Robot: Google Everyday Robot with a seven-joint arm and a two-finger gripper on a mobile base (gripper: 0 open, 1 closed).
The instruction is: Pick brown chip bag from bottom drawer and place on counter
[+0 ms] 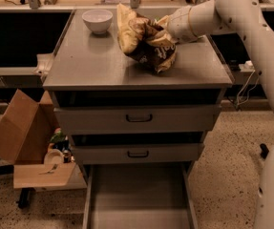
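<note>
The brown chip bag (143,41) is crumpled, dark brown and tan-yellow, over the middle right of the counter (93,66), its lower end at or just above the surface. My gripper (161,33) comes in from the right at the end of the white arm and is opening at the bag's right side; the bag covers its tips. The bottom drawer (139,194) stands pulled open at the foot of the cabinet, its flat grey floor bare.
A white bowl (97,21) stands at the counter's back left. Two shut drawer fronts with black handles (139,119) sit below the counter. An open cardboard box (24,137) with small items stands on the floor at the left. A bench with cables runs behind.
</note>
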